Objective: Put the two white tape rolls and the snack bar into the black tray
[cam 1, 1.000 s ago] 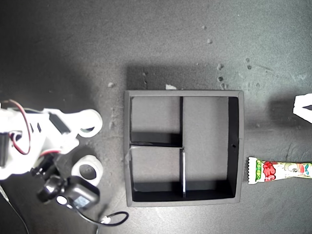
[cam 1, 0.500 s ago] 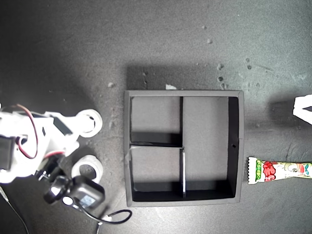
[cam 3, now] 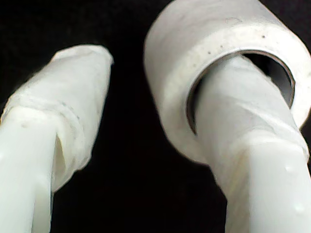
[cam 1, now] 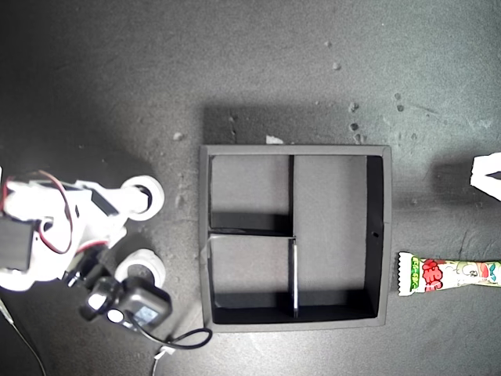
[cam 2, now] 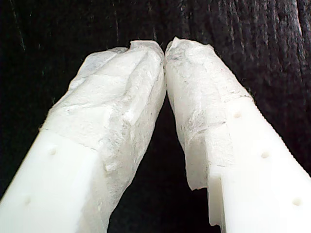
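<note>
One finger (cam 3: 243, 145) of my second tool (cam 3: 160, 107) is threaded through a tape roll (cam 3: 194, 63) — spread, not yet pinched. The tray (cam 1: 205, 235) lies near the exterior view's middle. My first tool (cam 2: 165, 53) is pressed together, empty; the bar (cam 1: 448, 274) lies beyond the tray.

The black tray (cam 1: 380, 235) looks matt plastic on a dull, speckled dark table (cam 1: 258, 70). Beside it, the snack bar (cam 1: 450, 275) has a glossy printed wrapper. My second gripper (cam 3: 146, 92) wears rough white wrapping; its tape roll (cam 3: 175, 63) looks smooth.
</note>
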You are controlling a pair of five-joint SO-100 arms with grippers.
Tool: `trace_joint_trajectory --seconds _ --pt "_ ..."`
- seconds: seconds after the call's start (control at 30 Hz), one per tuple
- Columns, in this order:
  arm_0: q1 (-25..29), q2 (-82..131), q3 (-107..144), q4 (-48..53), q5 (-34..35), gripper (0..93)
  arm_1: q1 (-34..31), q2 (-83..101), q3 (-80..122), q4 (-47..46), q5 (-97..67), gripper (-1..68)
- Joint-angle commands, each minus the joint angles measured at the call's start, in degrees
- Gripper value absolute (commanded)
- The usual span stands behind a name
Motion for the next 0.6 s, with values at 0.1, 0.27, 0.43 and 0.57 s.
trace_joint_trajectory --seconds 0.1,0.27,0.43,0.57 --pt "-2.72 -7.03 -1.32 -2.99 -0.44 10.6 -0.44 0.26 0.70 -2.02 -3.25 -0.3" --pt "-4.75 -8.53 -2.64 -2.81 -0.18 1.4 1.05 0.26 0.70 -4.39 -0.09 25.5" --pt "-4.75 -3.87 -6.06 4.22 1.14 0.2 5.71 0.26 0.70 -1.67 18.46 32.5" --pt "-5.27 -0.97 -13.71 14.24 4.48 0.2 7.65 0.26 0.62 -7.56 12.83 28.9"
